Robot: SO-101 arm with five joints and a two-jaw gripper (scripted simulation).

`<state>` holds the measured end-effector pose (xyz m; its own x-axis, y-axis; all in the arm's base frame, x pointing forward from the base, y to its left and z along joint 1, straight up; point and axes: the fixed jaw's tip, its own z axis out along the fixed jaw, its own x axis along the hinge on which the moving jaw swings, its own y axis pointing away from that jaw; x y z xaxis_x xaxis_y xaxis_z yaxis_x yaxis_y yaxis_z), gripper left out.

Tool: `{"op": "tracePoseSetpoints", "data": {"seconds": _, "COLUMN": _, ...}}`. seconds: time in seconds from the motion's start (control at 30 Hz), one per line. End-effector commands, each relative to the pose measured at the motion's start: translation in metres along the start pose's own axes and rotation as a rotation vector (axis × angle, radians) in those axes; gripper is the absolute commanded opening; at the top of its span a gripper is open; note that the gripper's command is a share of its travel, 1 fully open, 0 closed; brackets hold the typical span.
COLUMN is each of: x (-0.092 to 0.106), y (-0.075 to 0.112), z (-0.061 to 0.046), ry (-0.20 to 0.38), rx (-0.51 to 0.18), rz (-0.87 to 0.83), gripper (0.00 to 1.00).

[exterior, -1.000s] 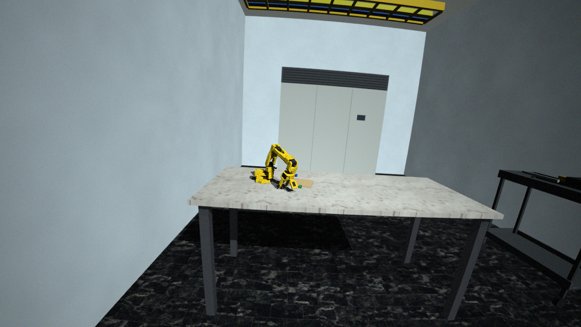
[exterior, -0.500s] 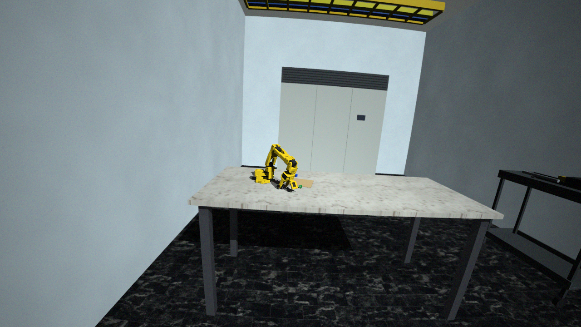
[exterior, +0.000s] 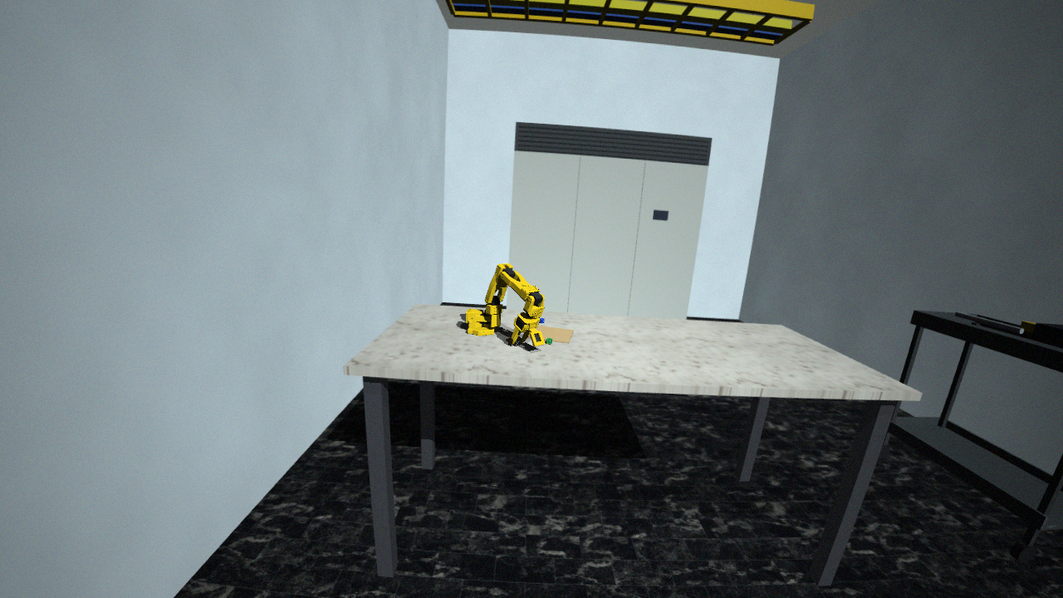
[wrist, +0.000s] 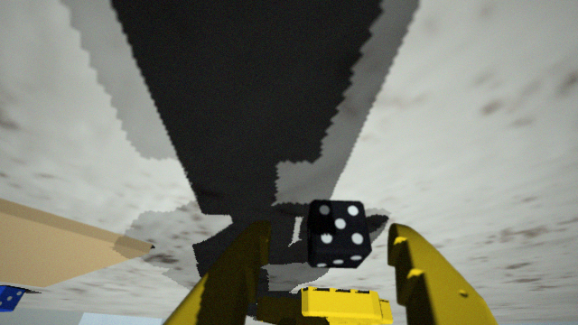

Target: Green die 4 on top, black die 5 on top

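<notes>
In the wrist view the black die lies on the marble table, off the tan mat. The face turned toward the camera shows five pips. My gripper is low over the table and open, one yellow finger on each side of the black die, with a gap on both sides. The blue die shows at the lower left edge, by the mat. In the exterior view the arm bends down with the gripper at the table, the green die is just right of it, and the mat lies behind.
The arm's base stands on the table left of the gripper. The arm's dark shadow covers the table ahead of the fingers. A black cart stands far right of the table.
</notes>
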<state>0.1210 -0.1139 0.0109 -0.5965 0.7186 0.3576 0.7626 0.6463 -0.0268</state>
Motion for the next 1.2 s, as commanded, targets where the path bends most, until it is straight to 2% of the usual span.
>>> {"op": "tracePoseSetpoints", "data": {"seconds": 0.0, "x": -0.0011, "y": -0.0019, "z": -0.0016, "ry": -0.014, "rx": -0.006, "rz": -0.001, "gripper": 0.19}}
{"op": "tracePoseSetpoints", "data": {"seconds": 0.4, "x": -0.0012, "y": -0.0073, "z": -0.0014, "ry": -0.012, "rx": -0.017, "rz": 0.0, "gripper": 0.1}}
{"op": "tracePoseSetpoints", "data": {"seconds": 1.17, "x": -0.0012, "y": -0.0097, "z": -0.0013, "ry": -0.011, "rx": -0.022, "rz": 0.0, "gripper": 0.06}}
